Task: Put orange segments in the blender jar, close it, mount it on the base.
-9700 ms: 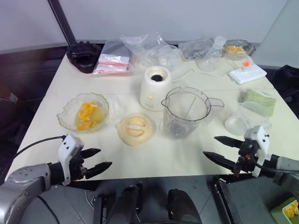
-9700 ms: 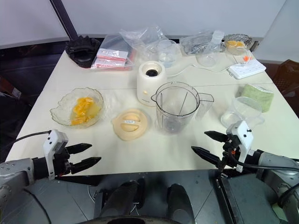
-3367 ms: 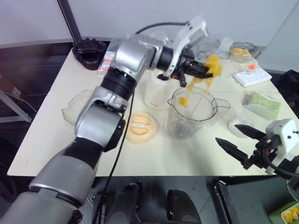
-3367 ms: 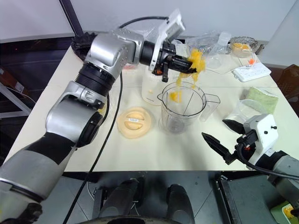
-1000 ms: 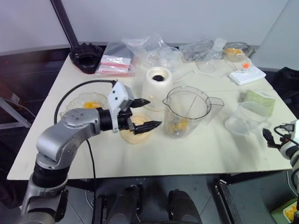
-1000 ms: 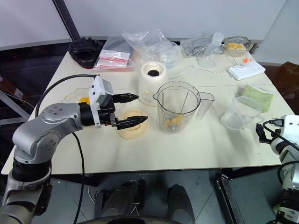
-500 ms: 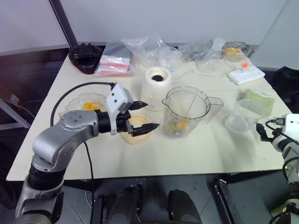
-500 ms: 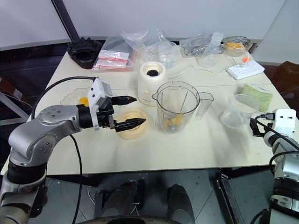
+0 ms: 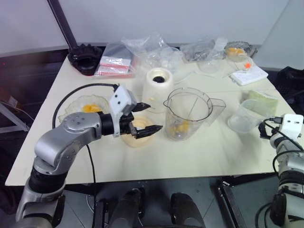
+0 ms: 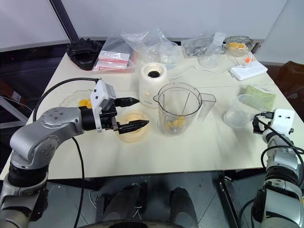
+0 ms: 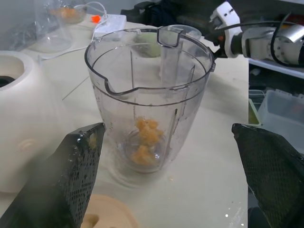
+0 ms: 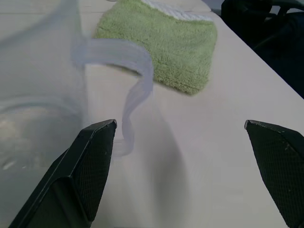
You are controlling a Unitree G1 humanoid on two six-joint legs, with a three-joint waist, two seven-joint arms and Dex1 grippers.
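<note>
We found wet yellow-orange segments (image 11: 145, 140) inside the clear plastic blender jar (image 9: 189, 114); the round cream-yellow lid (image 9: 134, 134) lay at its 9 o'clock beneath the released, empty left gripper (image 9: 148, 118); the right gripper (image 12: 183, 156) gaped empty; closing and mounting on the squat cream-white base (image 9: 157, 83) remained.

no readable text on the table

we find no words, brands or numbers that we can read. the cream lid (image 9: 135, 129) carries a small white label, but its print is too small to make out. the flat packets (image 9: 114, 66) at the far side show pink strips with no legible lettering. the base (image 9: 157, 89) bears only a small orange mark, not a sign we can read.
</note>
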